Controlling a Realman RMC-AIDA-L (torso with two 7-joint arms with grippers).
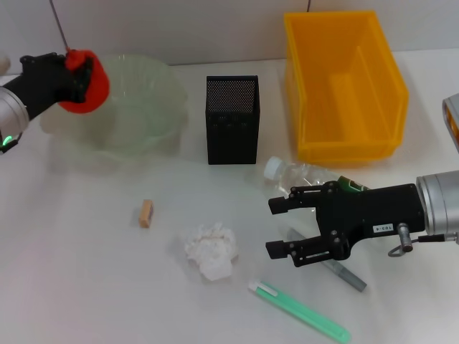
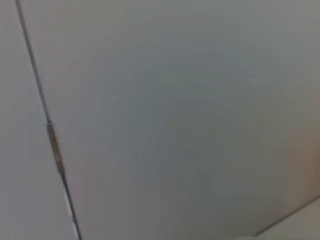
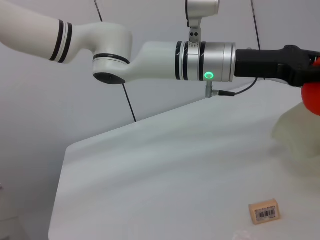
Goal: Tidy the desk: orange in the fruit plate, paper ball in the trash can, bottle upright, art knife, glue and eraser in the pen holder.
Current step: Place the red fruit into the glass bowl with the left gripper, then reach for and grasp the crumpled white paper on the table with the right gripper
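My left gripper (image 1: 77, 70) is shut on the red-orange orange (image 1: 95, 90) and holds it over the left rim of the pale-green fruit plate (image 1: 147, 107). In the right wrist view the orange (image 3: 313, 96) shows at the edge above the plate (image 3: 296, 134). My right gripper (image 1: 273, 228) is open and low over the table. It partly hides the bottle (image 1: 295, 174), which lies on its side, and a thin grey stick (image 1: 347, 275) that I take for the glue. The paper ball (image 1: 211, 250), the tan eraser (image 1: 146, 213) and the green art knife (image 1: 300, 310) lie on the table.
The black mesh pen holder (image 1: 232, 120) stands at centre back. The yellow trash can (image 1: 344, 86) stands at back right. The eraser (image 3: 264, 211) also shows in the right wrist view. The left wrist view shows only a wall with seams between its panels.
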